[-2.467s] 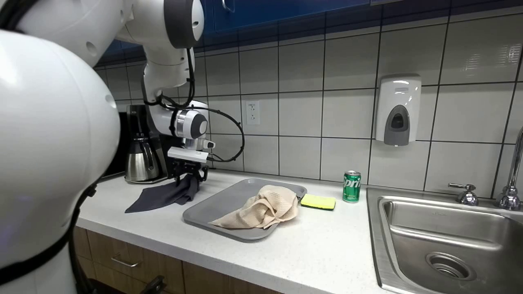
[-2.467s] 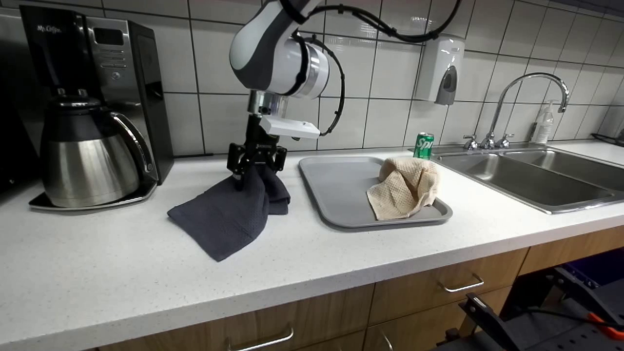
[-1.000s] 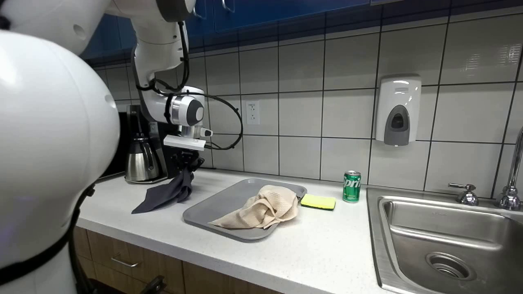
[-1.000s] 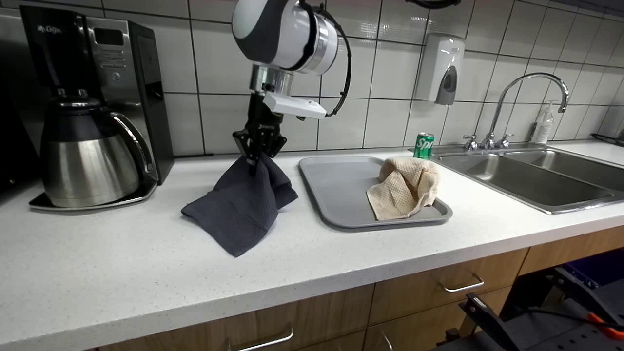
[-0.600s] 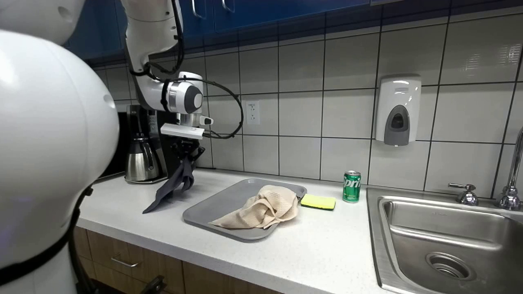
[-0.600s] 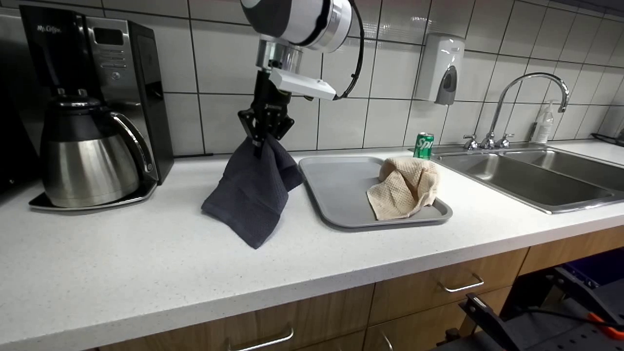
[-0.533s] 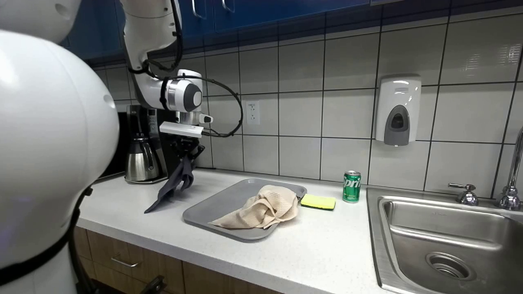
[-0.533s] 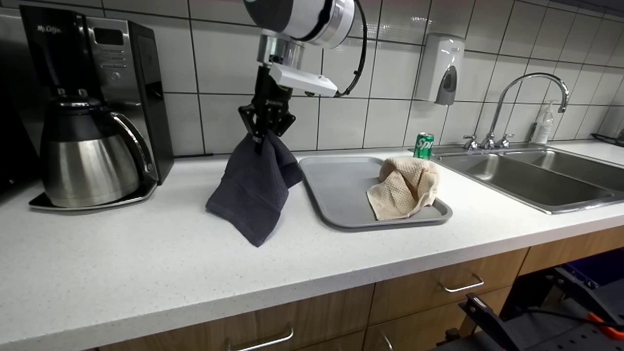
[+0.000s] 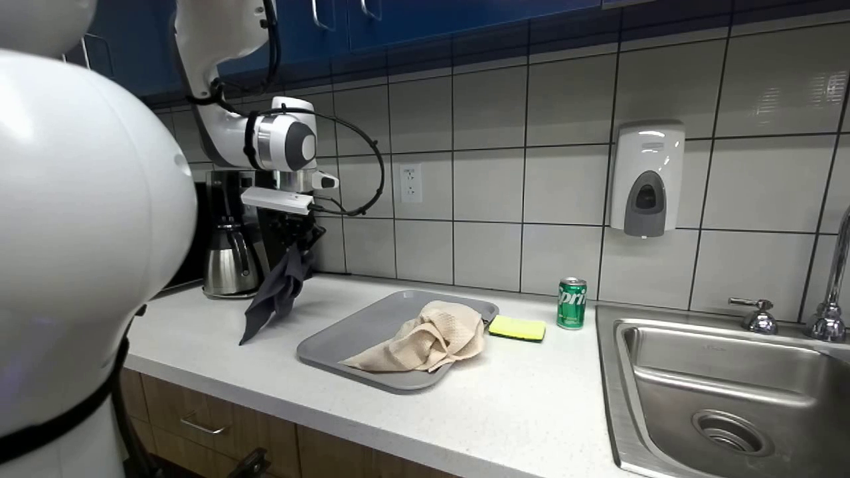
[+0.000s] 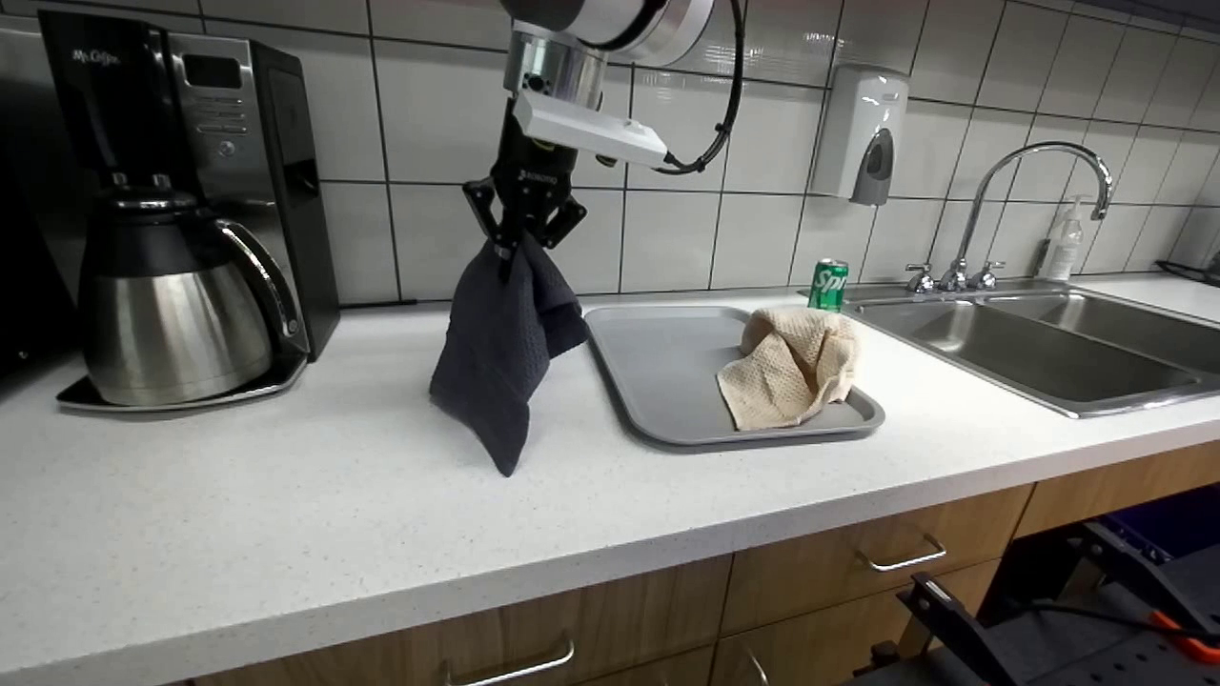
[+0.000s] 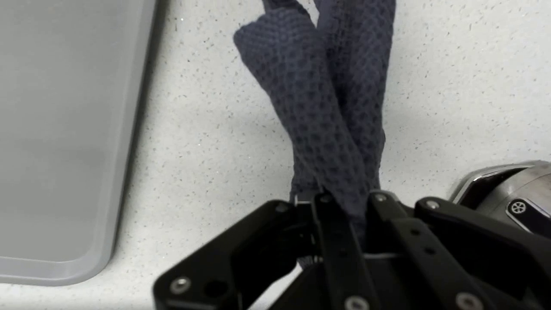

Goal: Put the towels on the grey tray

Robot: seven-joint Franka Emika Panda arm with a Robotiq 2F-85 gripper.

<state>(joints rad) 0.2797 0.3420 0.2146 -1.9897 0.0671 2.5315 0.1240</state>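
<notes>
A dark blue-grey towel (image 10: 505, 353) hangs below my gripper (image 10: 507, 257), which is shut on a bunched part of it. In the wrist view the towel (image 11: 318, 99) runs up from between the fingers in long folds; the pinched cloth is partly covered by the black links. Its lowest corner is at or just above the counter; I cannot tell if it touches. Beside it lies the grey tray (image 10: 658, 367), whose near edge also shows in the wrist view (image 11: 56, 129). A crumpled beige towel (image 9: 425, 338) rests on the tray, overlapping its rim in an exterior view.
A coffee maker with a steel carafe (image 10: 181, 305) stands close to the gripper, away from the tray. Past the tray are a yellow sponge (image 9: 518, 328), a green can (image 9: 571, 303) and the sink (image 9: 717, 392). A tiled wall runs behind, with blue cabinets (image 9: 451, 20) above.
My gripper, open at first, has shut and risen with the dark towel, whose spread part has left the counter and now hangs narrower. The beige towel and tray have stayed put.
</notes>
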